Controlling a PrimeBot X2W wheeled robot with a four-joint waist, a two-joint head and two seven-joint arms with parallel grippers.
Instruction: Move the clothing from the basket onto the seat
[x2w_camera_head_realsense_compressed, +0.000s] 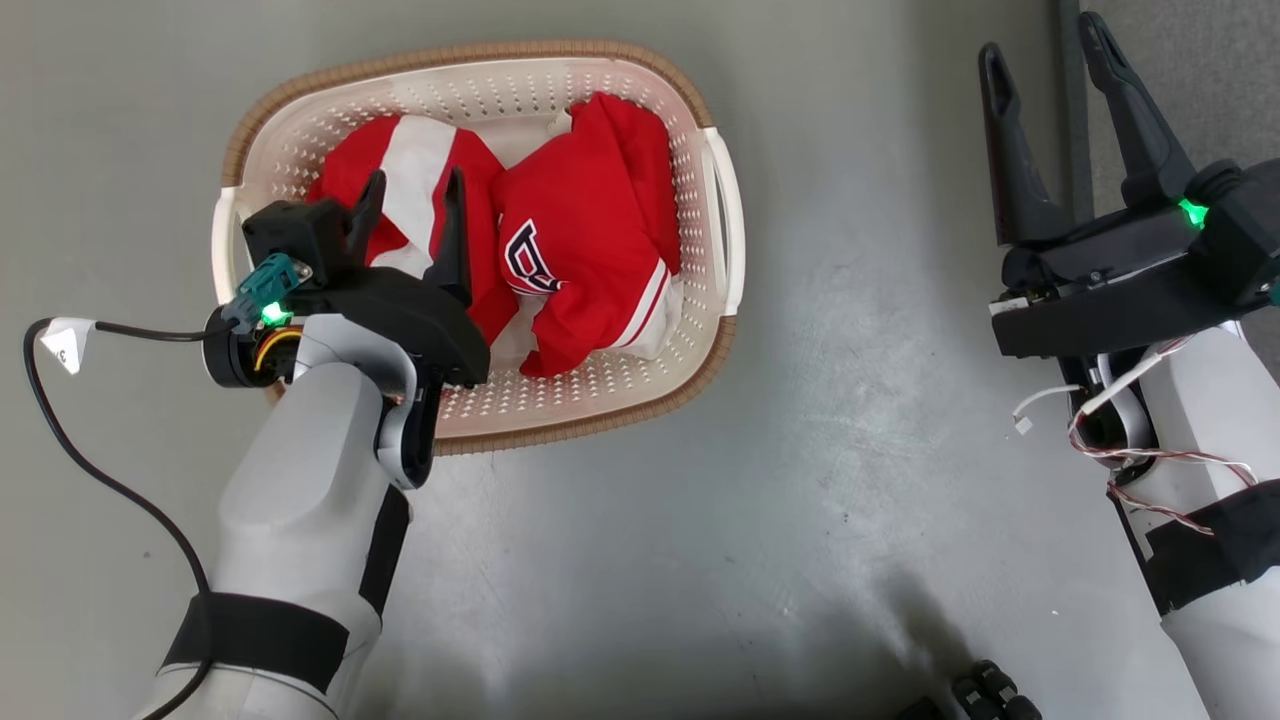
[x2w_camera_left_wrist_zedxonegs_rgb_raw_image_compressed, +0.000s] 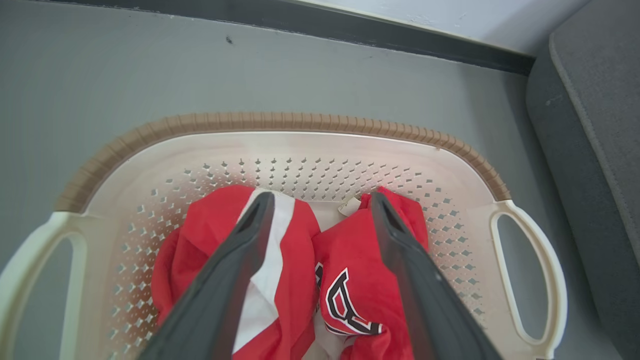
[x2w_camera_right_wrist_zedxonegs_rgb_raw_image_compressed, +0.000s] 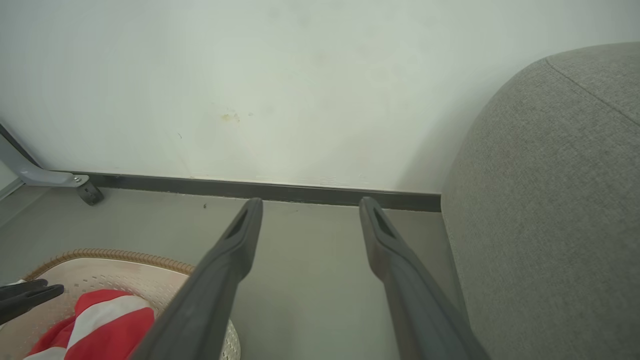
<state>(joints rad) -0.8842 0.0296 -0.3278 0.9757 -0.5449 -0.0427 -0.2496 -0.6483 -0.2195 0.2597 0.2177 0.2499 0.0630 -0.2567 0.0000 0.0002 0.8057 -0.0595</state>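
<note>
— Clothing (x2w_camera_head_realsense_compressed: 590, 250) check from our side: both red pieces are in the basket (x2w_camera_head_realsense_compressed: 722, 215), nothing's on the seat (x2w_camera_left_wrist_zedxonegs_rgb_raw_image_compressed: 595, 125). Closest to us, our left gripper (x2w_camera_head_realsense_compressed: 414, 180) hangs over the basket's near-left part, fingers spread wide with nothing between them.

— Yep, we're seeing the same. From the left wrist view the two fingers frame the pile, one over the striped piece (x2w_camera_head_realsense_compressed: 420, 165) and the other over the piece with dark-and-white lettering (x2w_camera_head_realsense_compressed: 585, 240). We can't tell if the tips actually touch the fabric.

— Same here. We also spot a little white tag (x2w_camera_left_wrist_zedxonegs_rgb_raw_image_compressed: 349, 206) at the lettered piece's far end, next to the basket's perforated wall.

— And our right gripper (x2w_camera_head_realsense_compressed: 1040, 38)?

— Off to the right, well apart from the basket, over bare grey floor (x2w_camera_head_realsense_compressed: 850, 450). It's wide open too, holding nothing. The grey seat sits just beside it on the right, and farther back we've got a dark baseboard (x2w_camera_right_wrist_zedxonegs_rgb_raw_image_compressed: 300, 191) under a pale wall (x2w_camera_right_wrist_zedxonegs_rgb_raw_image_compressed: 250, 75).
</note>
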